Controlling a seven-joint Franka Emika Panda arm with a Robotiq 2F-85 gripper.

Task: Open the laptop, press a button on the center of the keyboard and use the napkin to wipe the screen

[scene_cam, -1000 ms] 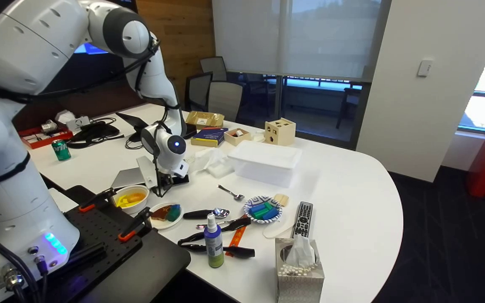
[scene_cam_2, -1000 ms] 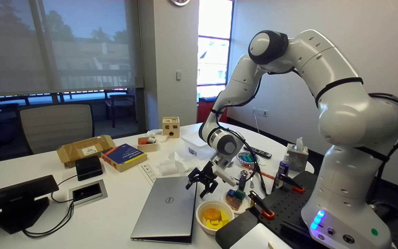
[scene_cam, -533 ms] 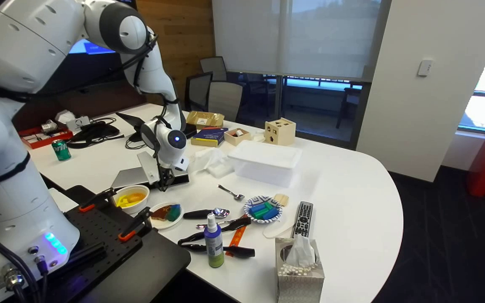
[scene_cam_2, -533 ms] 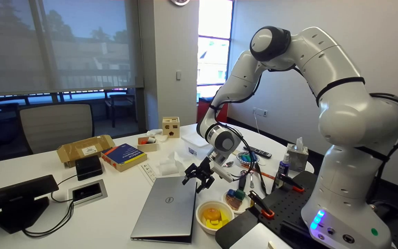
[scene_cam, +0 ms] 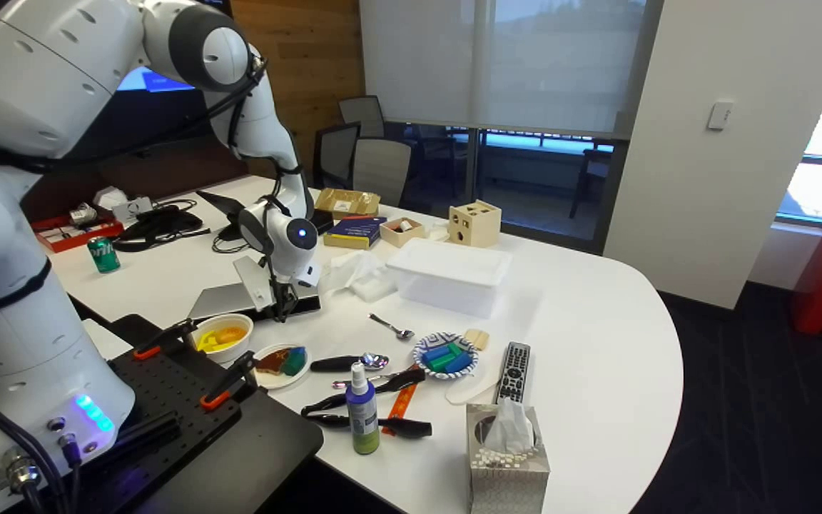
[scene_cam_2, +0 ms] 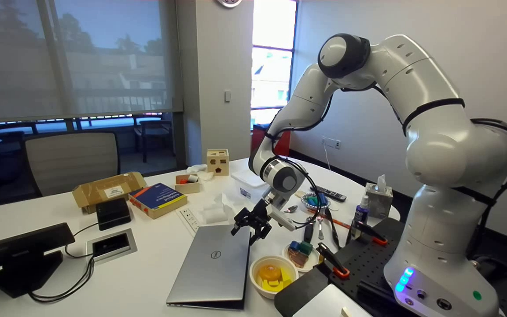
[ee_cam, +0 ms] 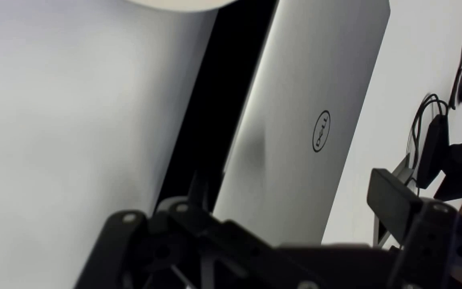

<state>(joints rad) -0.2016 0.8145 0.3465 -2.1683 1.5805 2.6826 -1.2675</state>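
Observation:
The silver-grey laptop (scene_cam_2: 209, 268) lies on the table with its lid down or nearly down. A dark band runs along the lid's edge in the wrist view (ee_cam: 215, 96); the keyboard and the screen are hidden. My gripper (scene_cam_2: 244, 236) is at the lid's edge near the far corner. It is open and empty, also in the wrist view (ee_cam: 295, 192). There one finger is over the dark band at the lid's edge, the other beyond the lid's opposite side. I cannot tell whether a finger touches the laptop. A crumpled white napkin (scene_cam_2: 222, 210) lies behind the laptop.
A white bowl (scene_cam_2: 260, 289) with yellow items stands close beside the laptop, near a plate of toy food (scene_cam: 279, 382). A lidded white box (scene_cam: 447, 296), a book (scene_cam_2: 159, 200) and a black monitor on a stand (scene_cam_2: 22, 242) are around. A tissue box (scene_cam: 507, 471) stands at the edge.
My gripper has moved slightly up and toward the laptop's lid, mostly in the earlier half second, and tilted a little. The laptop and the napkin have not visibly moved.

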